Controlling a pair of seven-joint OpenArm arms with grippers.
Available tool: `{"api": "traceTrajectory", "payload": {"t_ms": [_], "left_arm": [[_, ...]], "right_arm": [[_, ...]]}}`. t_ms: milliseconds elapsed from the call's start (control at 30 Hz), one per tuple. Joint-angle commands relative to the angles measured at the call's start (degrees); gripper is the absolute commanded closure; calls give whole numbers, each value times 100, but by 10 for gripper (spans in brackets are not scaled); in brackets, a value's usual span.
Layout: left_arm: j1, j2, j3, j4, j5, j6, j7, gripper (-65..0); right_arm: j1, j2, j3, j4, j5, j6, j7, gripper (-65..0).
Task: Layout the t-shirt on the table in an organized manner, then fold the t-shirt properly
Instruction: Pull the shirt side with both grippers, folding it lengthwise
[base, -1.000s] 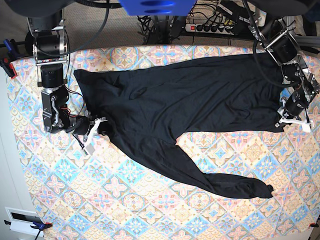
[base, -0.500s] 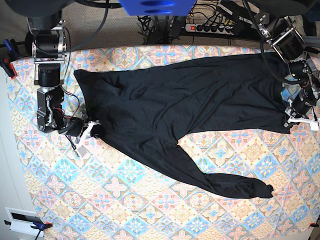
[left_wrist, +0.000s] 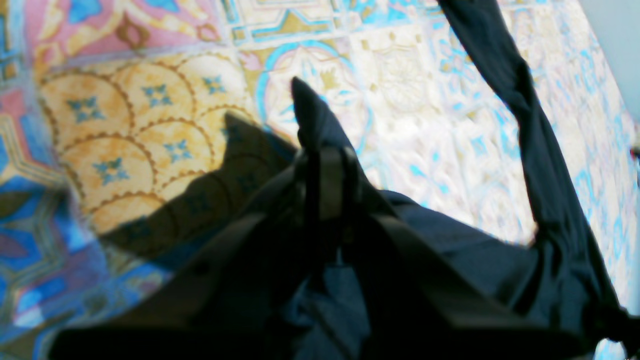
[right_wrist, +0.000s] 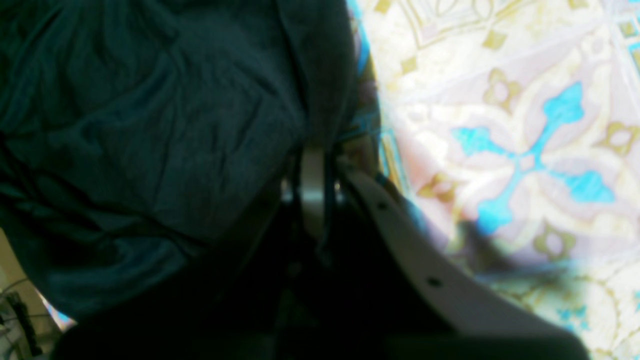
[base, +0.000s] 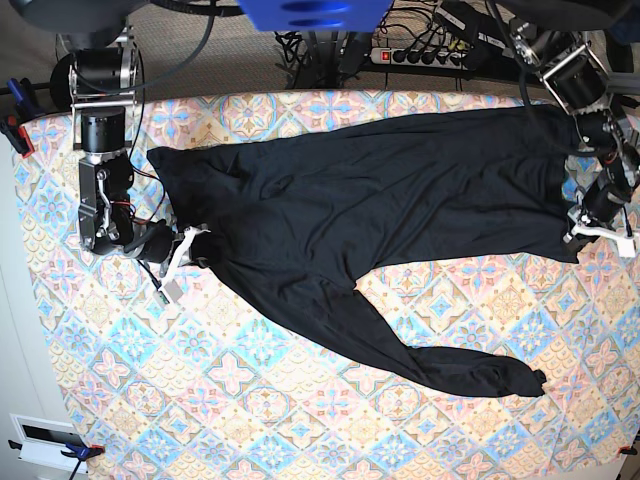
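The wide table (base: 330, 440), draped in cloth patterned with pastel blue, pink and cream floral tiles, carries the plain black long-sleeved t-shirt (base: 380, 190) of thin soft fabric, stretched across its far half with one sleeve trailing down toward the near right. The step in hand looks like the spreading pull: each arm has a corner of the garment, at opposite ends. To do it well I would say both arms should draw outward evenly and low, so the body flattens without dragging the tablecloth, and the stray sleeve needs straightening before any fold. The left gripper (base: 598, 228), at the right edge of the base view, is pinched tight on the shirt's hem corner; its wrist view shows a peak of fabric sticking up between the jaws. The right gripper (base: 185, 255) is clamped on the cloth at the other end. Beyond the table lie a white power strip (base: 425, 56) and tangled cables.
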Motion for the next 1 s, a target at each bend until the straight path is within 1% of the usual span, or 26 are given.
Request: {"api": "traceTrajectory", "payload": {"t_ms": [0,133,200,333,433,567,667,800,967], "left_arm": [[-15,-164,-15,300,-212,-58,-145,0],[187,-199,-15,625,-449,-67,-118,0],[284,-287,-15,731,-537,-67,-118,0],[442,-357,-42,775,-686,-67,-154,0],[530,-480,-51,775,-722,-67,-162,0],[557,-489,-59,775,-722,-67,-162,0],[618,-489,-226,775,-722,-67,-154,0],[847,-480,-534,986,-730,-76,-145,0],[1277,-463,-543,1373,-730,-190,-154,0]], "right_arm": [[70,111,143,103,99,28,122,0],[-53,111,425,103,99,28,113,0],[-141,120,557,103,90,28,113,0],[-176,278,776,86,81,28,113,0],[-176,480,812,86,90,28,122,0],[-176,639,847,103,99,28,122,0],[-176,727,1084,103,99,28,113,0],[-361,762,1154,103,99,28,113,0],[-413,753,1163,112,99,28,113,0]]}}
